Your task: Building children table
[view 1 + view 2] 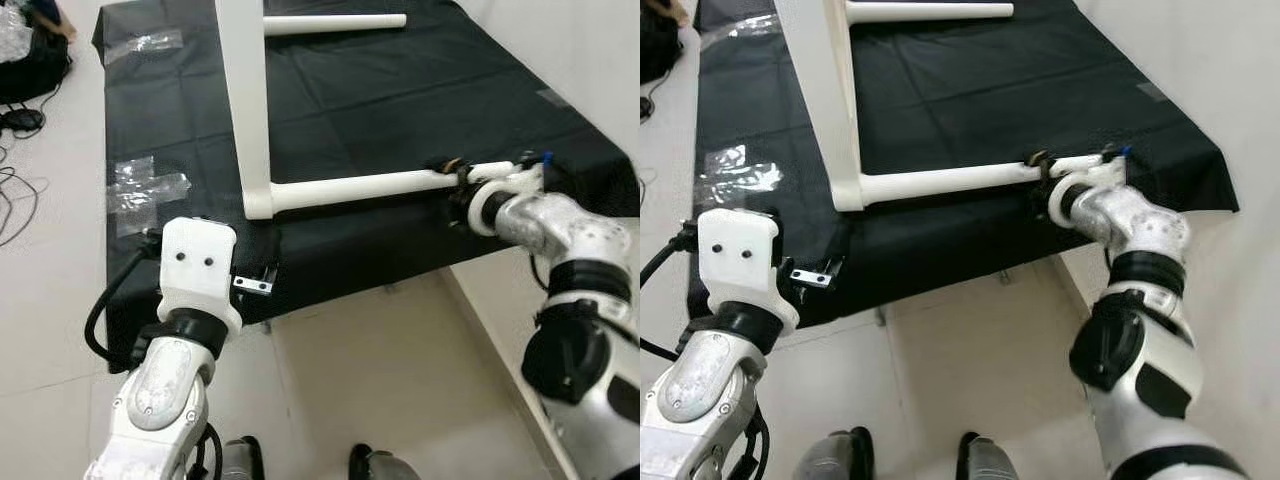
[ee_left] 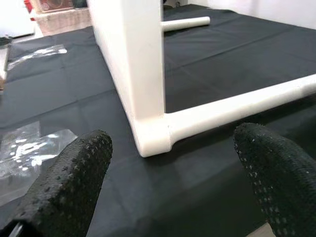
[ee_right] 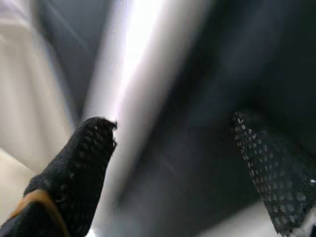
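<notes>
Left eye view: a white children's table (image 1: 245, 110) lies on its side on a black cloth (image 1: 400, 90) spread over a low platform, its flat top edge-on and two round legs pointing toward the robot's right; the near leg (image 1: 360, 188) lies along the cloth and the far leg (image 1: 335, 23) sits well behind it. The right gripper (image 1: 455, 178) is at the free end of the near leg, while the left arm's wrist housing (image 1: 198, 262) hovers over the cloth's near edge, close to a small metal bracket (image 1: 253, 286) and empty plastic bags (image 1: 145, 185). Right eye view: the same layout, with the right gripper (image 1: 1043, 163) against the leg tip, near the platform's right side. Left wrist view: the left gripper (image 2: 170, 173) has its fingers spread wide, holding nothing, aimed at the corner where the near leg meets the tabletop. Right wrist view: blurred; the right gripper's fingers (image 3: 79, 168) stand apart with the pale leg running beside one of them, not clamped. Judged step: fitting or tightening the near leg. The next move probably calls for moving the right gripper away from the leg end while the left gripper stays where it is. The table looks plain, smooth white, seemingly plastic or painted, with rounded corners.
</notes>
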You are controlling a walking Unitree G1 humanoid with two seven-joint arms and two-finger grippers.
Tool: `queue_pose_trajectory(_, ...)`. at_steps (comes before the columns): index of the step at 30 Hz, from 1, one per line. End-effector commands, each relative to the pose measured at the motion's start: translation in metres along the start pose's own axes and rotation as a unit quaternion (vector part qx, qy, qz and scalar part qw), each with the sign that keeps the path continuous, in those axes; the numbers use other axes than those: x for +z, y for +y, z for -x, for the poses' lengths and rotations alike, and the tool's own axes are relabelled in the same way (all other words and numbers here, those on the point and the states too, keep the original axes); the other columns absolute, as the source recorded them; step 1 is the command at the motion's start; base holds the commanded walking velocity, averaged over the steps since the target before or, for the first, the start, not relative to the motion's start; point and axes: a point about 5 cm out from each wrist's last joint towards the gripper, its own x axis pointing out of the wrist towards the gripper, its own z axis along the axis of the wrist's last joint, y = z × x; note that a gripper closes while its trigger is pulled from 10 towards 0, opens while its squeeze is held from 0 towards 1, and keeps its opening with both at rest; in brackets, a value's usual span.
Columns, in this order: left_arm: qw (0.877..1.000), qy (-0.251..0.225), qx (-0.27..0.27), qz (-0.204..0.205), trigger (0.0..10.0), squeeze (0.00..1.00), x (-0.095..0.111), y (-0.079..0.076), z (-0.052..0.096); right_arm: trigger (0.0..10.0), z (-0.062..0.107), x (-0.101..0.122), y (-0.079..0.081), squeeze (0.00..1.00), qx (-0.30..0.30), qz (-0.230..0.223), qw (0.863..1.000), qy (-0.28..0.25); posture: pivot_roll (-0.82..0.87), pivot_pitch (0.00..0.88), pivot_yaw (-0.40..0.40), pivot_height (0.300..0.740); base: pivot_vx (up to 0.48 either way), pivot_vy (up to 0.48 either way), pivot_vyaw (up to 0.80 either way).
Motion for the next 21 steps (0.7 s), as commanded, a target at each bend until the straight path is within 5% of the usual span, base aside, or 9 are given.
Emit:
queue_pose_trajectory(1,1.0,0.006,0.004,-0.004,10.0,0.0,-0.003,0.002,0.0,10.0,0.002,-0.01,-0.014,0.0,-0.034,0.027,0.998,0.036,0.06,0.245,-0.046,0.74,0.0,0.0,0.0)
queue_pose_trajectory(4,1.0,0.009,0.008,-0.005,10.0,0.0,-0.005,0.004,0.0,10.0,0.018,0.013,-0.037,0.0,-0.115,0.063,0.99,-0.049,0.05,0.239,-0.046,0.74,0.0,0.0,0.0)
queue_pose_trajectory(5,1.0,0.015,0.013,-0.001,10.0,0.0,-0.009,0.006,-0.002,10.0,0.034,0.04,-0.037,0.0,-0.15,0.122,0.968,-0.162,0.05,0.232,-0.044,0.74,0.0,0.0,0.0)
queue_pose_trajectory(9,1.0,0.022,0.018,0.002,10.0,0.0,-0.013,0.008,-0.004,10.0,0.048,0.06,-0.027,0.0,-0.156,0.176,0.939,-0.251,0.05,0.231,-0.042,0.74,0.0,0.0,0.0)
queue_pose_trajectory(11,0.999,0.039,0.012,0.008,10.0,0.0,-0.024,0.009,-0.014,10.0,0.075,0.082,0.016,0.0,-0.134,0.314,0.858,-0.385,0.04,0.215,-0.045,0.74,0.0,0.0,0.0)
queue_pose_trajectory(14,0.997,0.06,-0.027,0.032,10.0,0.0,-0.038,0.005,-0.025,10.0,0.092,0.077,0.056,0.0,-0.12,0.422,0.783,-0.44,0.04,0.205,-0.042,0.74,0.0,0.0,0.0)
queue_pose_trajectory(18,0.994,0.073,-0.05,0.064,10.0,0.0,-0.045,0.002,-0.032,10.0,0.097,0.074,0.073,0.0,-0.103,0.455,0.758,-0.456,0.03,0.198,-0.039,0.74,0.0,0.0,0.0)
queue_pose_trajectory(20,0.987,0.079,-0.062,0.125,10.0,0.0,-0.052,-0.002,-0.039,10.0,0.1,0.07,0.089,0.0,-0.088,0.514,0.708,-0.476,0.03,0.196,-0.035,0.74,0.0,0.0,0.0)
queue_pose_trajectory(21,0.987,0.079,-0.062,0.125,10.0,0.0,-0.052,-0.002,-0.039,10.0,0.1,0.07,0.089,0.0,-0.088,0.514,0.708,-0.476,0.03,0.196,-0.035,0.74,0.0,0.0,0.0)
